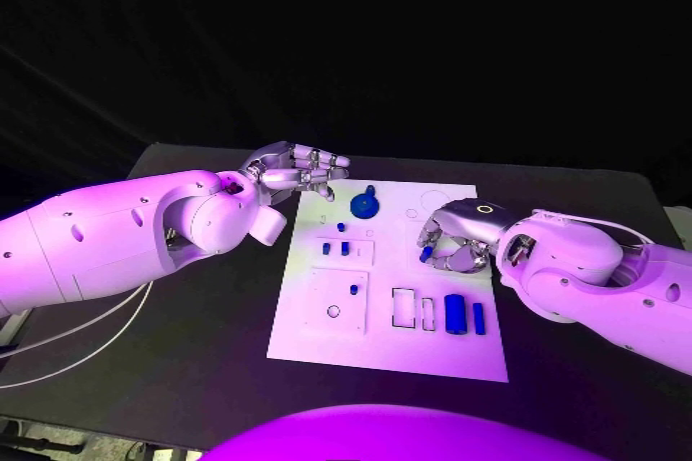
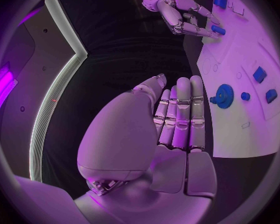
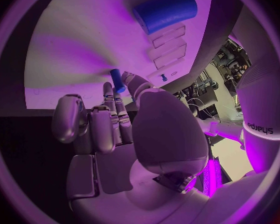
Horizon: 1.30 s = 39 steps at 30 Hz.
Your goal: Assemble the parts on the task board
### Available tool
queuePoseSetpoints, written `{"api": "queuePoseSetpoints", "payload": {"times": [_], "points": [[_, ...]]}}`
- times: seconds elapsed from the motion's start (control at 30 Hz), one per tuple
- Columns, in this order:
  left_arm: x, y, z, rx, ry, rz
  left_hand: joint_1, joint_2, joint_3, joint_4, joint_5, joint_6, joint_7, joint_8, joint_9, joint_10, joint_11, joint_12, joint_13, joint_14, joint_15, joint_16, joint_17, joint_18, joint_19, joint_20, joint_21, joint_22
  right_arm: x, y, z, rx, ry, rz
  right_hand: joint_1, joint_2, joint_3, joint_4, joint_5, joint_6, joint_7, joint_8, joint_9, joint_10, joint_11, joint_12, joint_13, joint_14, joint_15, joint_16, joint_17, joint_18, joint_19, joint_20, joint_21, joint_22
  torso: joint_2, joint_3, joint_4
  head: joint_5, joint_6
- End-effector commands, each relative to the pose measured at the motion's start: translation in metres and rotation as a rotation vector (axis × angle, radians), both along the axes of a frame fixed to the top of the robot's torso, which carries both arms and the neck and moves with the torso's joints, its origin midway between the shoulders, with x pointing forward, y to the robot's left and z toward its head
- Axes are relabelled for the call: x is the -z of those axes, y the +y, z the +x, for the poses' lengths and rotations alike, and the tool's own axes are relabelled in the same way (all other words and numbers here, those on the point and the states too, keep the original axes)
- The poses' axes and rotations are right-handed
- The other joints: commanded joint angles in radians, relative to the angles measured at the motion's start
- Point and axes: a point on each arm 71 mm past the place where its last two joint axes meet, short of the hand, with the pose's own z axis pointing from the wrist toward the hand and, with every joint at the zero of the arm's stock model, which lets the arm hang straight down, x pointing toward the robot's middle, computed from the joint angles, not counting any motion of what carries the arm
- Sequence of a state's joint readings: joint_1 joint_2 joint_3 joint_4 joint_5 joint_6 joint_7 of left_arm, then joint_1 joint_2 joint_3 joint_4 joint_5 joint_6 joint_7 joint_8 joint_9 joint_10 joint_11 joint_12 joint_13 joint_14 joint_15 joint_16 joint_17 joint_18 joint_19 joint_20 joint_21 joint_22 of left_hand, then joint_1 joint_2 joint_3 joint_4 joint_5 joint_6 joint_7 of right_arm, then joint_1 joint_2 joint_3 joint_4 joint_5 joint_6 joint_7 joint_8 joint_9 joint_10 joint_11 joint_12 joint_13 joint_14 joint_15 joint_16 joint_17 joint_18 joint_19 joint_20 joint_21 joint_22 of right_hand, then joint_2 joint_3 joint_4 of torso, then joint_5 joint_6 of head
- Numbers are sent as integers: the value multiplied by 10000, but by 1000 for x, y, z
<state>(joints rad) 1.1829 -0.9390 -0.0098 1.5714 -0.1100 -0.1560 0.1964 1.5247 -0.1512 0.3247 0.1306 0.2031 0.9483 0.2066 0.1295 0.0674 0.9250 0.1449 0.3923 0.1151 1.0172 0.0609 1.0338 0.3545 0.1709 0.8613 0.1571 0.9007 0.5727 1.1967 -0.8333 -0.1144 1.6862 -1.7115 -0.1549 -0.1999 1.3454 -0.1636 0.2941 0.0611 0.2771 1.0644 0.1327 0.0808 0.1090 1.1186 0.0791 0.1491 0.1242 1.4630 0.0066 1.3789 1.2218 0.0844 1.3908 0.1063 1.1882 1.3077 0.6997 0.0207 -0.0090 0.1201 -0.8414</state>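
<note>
Pinching one small blue peg (image 1: 427, 252) in my right hand (image 1: 459, 243) over the task board (image 1: 389, 353); my left hand (image 1: 296, 171), empty with fingers nearly straight, hovers at its eleven o'clock corner.

Before me, smooth matt task board (image 1: 433, 356), matt black table (image 1: 173, 381), glossy metallic right hand (image 1: 459, 243).
</note>
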Motion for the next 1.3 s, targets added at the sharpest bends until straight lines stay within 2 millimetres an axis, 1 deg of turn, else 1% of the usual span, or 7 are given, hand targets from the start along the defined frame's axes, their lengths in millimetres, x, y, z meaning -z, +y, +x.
{"api": "queuePoseSetpoints", "payload": {"times": [0.03,0.2,0.43,0.57,0.77,1.1,1.3], "points": [[-1,-2,-1,189,4,-116,-59,49,-21,-72,-3,-73,25,60,4,-90,-9,83,15,-44,55,-57,-19,126,-33,9,-42,-17,2,2,-1,-165,190,-25,43,117,101,38,36,138,-8,40,13,153,-22,67,17,422,-87,55,58,-54,93,-15,123,809,-3,4,-1,19,-17],[-1,-2,-1,197,12,-112,-59,49,-21,-72,-3,-73,25,60,4,-90,-9,83,15,-44,55,-57,-19,126,-33,9,-42,-17,3,4,0,-173,228,-2,149,266,302,28,-9,383,-64,135,56,613,-133,222,58,468,-175,157,207,-103,229,-85,368,951,-5,-1,-6,17,-26],[-1,-2,-1,201,27,-104,-64,52,-20,-74,-3,-74,25,63,4,-93,-9,89,16,-44,56,-57,-21,126,-33,10,-43,-18,3,4,0,-151,242,-16,277,422,522,-24,-134,753,-170,299,142,992,-261,302,103,496,-278,231,308,-137,318,-179,532,1057,-5,5,-10,25,-37],[-1,-2,-1,201,37,-98,-65,53,-20,-74,-2,-74,25,63,4,-93,-9,90,16,-44,56,-58,-22,126,-33,10,-43,-18,3,4,0,-99,135,-99,461,594,732,-155,-454,1027,-260,435,235,1206,-350,305,144,515,-359,286,385,-164,383,-256,661,1143,-9,1,-5,13,-46],[-1,-1,-1,206,54,-90,-65,53,-20,-74,-2,-74,25,63,4,-93,-9,90,16,-44,56,-58,-22,126,-33,10,-43,-18,2,3,2,-4,-139,-178,705,745,979,-377,-591,1162,-247,516,319,1297,-371,243,164,523,-386,320,433,-184,420,-301,741,1205,-12,3,-1,1,-60],[-1,-1,-1,211,62,-83,-67,57,-17,-78,-2,-76,25,67,5,-98,-9,97,16,-45,55,-59,-25,127,-33,10,-45,-19,-6,6,-6,-187,-659,416,791,786,1179,-567,-527,1184,-201,543,396,1408,-355,162,187,541,-377,375,513,-231,517,-311,961,1335,-22,2,-12,4,-55],[0,-1,0,203,60,-77,-67,57,-17,-78,-2,-76,25,67,5,-98,-9,97,16,-45,55,-59,-25,127,-33,10,-45,-19,-19,7,-13,-315,-938,775,774,765,1195,-587,-491,1181,-195,544,408,1417,-350,143,190,544,-374,383,522,-242,539,-310,1010,1363,-36,-13,-10,-19,-10]]}}
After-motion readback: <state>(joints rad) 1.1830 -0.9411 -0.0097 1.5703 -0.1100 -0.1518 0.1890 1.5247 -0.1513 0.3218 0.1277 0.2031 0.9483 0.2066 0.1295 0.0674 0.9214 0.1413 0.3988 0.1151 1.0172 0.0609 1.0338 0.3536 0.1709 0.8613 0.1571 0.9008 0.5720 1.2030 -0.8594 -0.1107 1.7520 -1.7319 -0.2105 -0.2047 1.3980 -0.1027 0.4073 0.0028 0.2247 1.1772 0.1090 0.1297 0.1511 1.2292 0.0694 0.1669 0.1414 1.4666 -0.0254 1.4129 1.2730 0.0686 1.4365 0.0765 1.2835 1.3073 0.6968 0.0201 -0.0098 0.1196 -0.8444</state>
